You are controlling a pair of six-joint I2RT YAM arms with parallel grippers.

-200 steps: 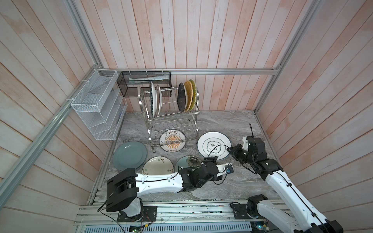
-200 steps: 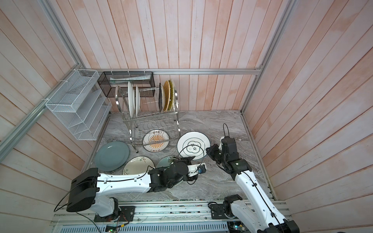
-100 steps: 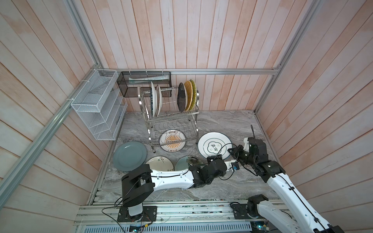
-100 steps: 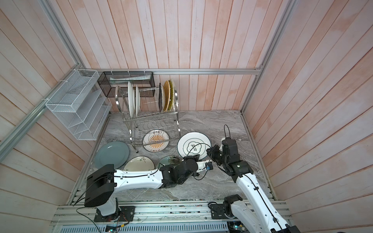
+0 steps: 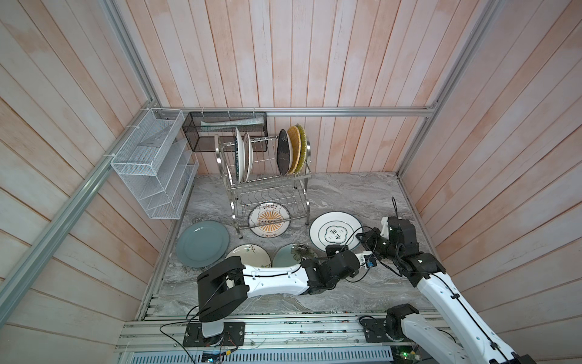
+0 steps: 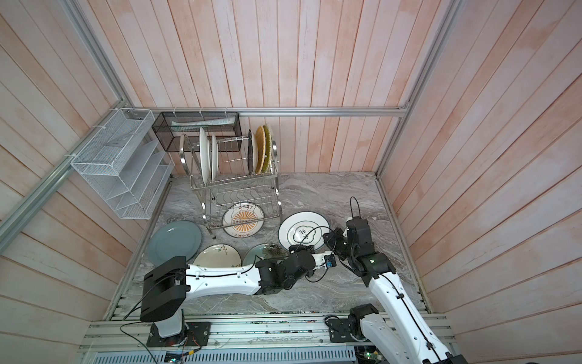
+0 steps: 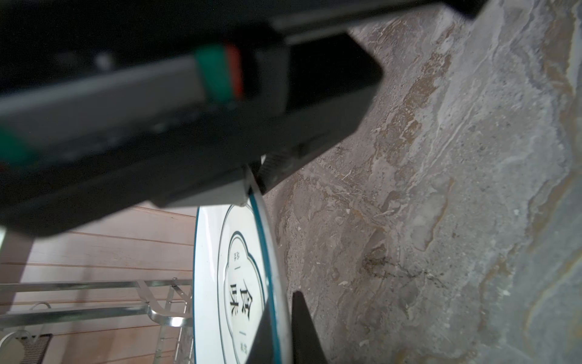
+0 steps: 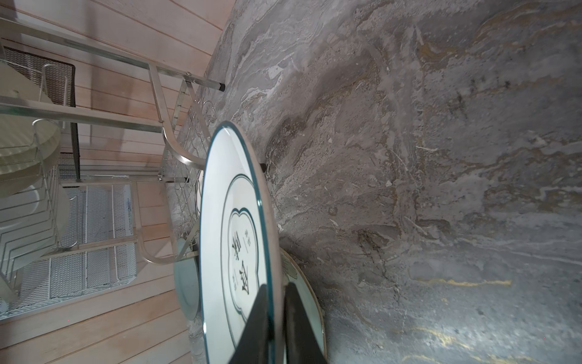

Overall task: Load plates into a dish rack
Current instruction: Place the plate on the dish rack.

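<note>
Left wrist view: the left gripper (image 7: 282,294) is pinched tight on the near rim of the white plate (image 7: 220,268), one finger over its face and one beneath. From there the plate runs straight away toward the rack (image 7: 151,310). A little further round the same rim, the right gripper (image 7: 252,192) straddles the edge. Its own wrist view shows its fingers (image 8: 258,324) either side of the rim with only a narrow gap, and I cannot tell whether they press or merely flank it. There the held edge overlaps a pale green plate (image 8: 302,283) lying underneath. In both top views the white plate lies close to flat, beside the rack's right foot, with both arms at its near right edge. The left arm has the sure hold, so the carry looks to be its job. The rack stands beyond and to the left, with free slots in the upper tier between two white plates (image 5: 241,154) and a black plate (image 5: 283,153). The plate would have to turn up onto its edge, facing sideways like those. The grey veined counter (image 5: 346,195) is boxed in by pale plank walls (image 5: 315,63), with a white wire shelf (image 5: 151,167) at the left and a black mesh box (image 5: 223,129) behind the rack.
</note>
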